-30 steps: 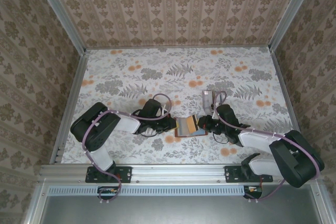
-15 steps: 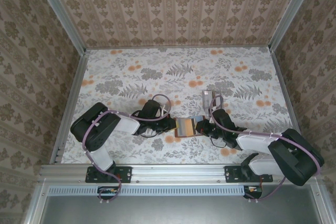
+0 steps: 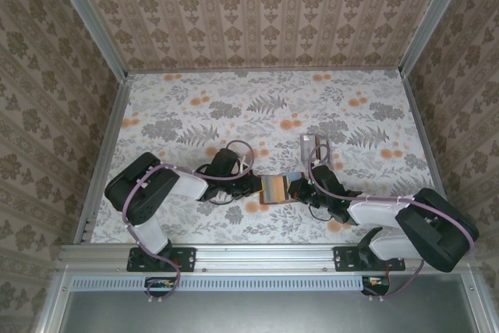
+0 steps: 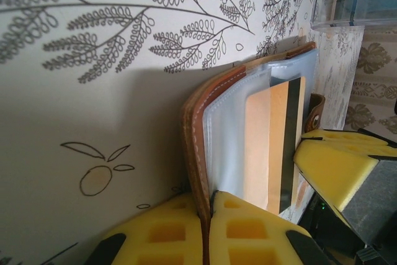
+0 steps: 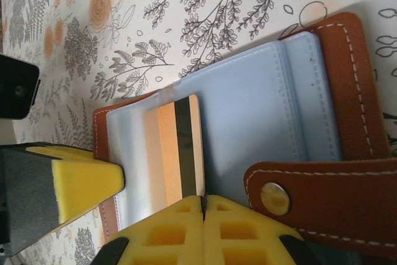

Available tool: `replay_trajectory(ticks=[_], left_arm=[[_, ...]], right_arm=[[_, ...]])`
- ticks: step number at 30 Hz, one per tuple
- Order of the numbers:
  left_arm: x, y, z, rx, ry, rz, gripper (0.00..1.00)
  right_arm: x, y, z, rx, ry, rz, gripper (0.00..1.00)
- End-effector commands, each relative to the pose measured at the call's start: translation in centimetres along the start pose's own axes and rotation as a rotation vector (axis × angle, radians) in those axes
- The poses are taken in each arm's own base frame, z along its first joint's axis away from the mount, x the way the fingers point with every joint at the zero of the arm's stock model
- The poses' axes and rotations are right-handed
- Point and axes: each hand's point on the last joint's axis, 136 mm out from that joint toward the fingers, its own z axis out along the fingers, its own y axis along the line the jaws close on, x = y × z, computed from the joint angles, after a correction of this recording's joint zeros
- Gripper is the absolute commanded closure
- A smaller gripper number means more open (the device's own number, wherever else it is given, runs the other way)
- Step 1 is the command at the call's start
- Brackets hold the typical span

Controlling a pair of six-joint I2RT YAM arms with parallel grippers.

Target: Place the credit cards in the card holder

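The card holder (image 3: 274, 189) lies open on the floral counter (image 3: 257, 107), near the front edge and about midway between left and right, with 1 gripper at each side of it. In the top view the left gripper (image 3: 253, 187) meets its left edge and the right gripper (image 3: 299, 189) its right edge.

In the left wrist view, the left gripper (image 4: 206, 228) has its 2 yellow foam pads (image 4: 164, 234) closed on the stitched brown leather cover of the card holder (image 4: 198, 128), pinching that edge between them. Bluish clear sleeves (image 4: 232, 122) fan out from the cover.

1 credit card (image 5: 177, 147), orange and tan with a black stripe, lies among the sleeves (image 5: 273, 116). In the right wrist view, the right gripper (image 5: 203, 215) has its pads pressed together, and the seam between them meets the card's near edge, so it appears to pinch the card there. A brown strap with a metal snap (image 5: 275, 197) lies just beside that gripper.

A small clear box (image 3: 309, 144) sits on the counter just beyond the right gripper.
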Motion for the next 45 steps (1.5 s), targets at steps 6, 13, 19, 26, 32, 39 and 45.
replay_trajectory(ticks=[6, 13, 19, 26, 32, 39, 45], left_arm=[[0.7, 0.9, 0.3, -0.033, 0.026, -0.004, 0.91], [0.7, 0.8, 0.2, -0.029, 0.023, 0.0, 0.9], [0.8, 0.6, 0.2, -0.025, 0.025, 0.002, 0.72], [0.7, 0.0, -0.2, -0.019, 0.028, 0.031, 0.57], [0.4, -0.1, 0.0, -0.022, 0.043, 0.033, 0.55], [-0.2, -0.2, 0.2, -0.023, 0.066, 0.04, 0.56], [0.0, -0.3, 0.5, -0.024, 0.102, 0.041, 0.56]], right_arm=[[0.2, 1.1, 1.3, -0.003, -0.001, -0.014, 1.0], [1.5, 1.4, 2.1, 0.002, 0.033, -0.033, 1.0], [2.2, 1.7, 2.8, 0.0, 0.058, -0.045, 1.0], [2.6, 2.0, 3.1, -0.005, 0.079, -0.065, 1.0], [3.5, 3.4, 3.2, -0.09, 0.11, -0.126, 1.0], [4.0, 3.8, 3.1, -0.096, 0.143, -0.202, 1.0], [4.7, 5.0, 3.9, -0.146, 0.195, -0.226, 1.0]])
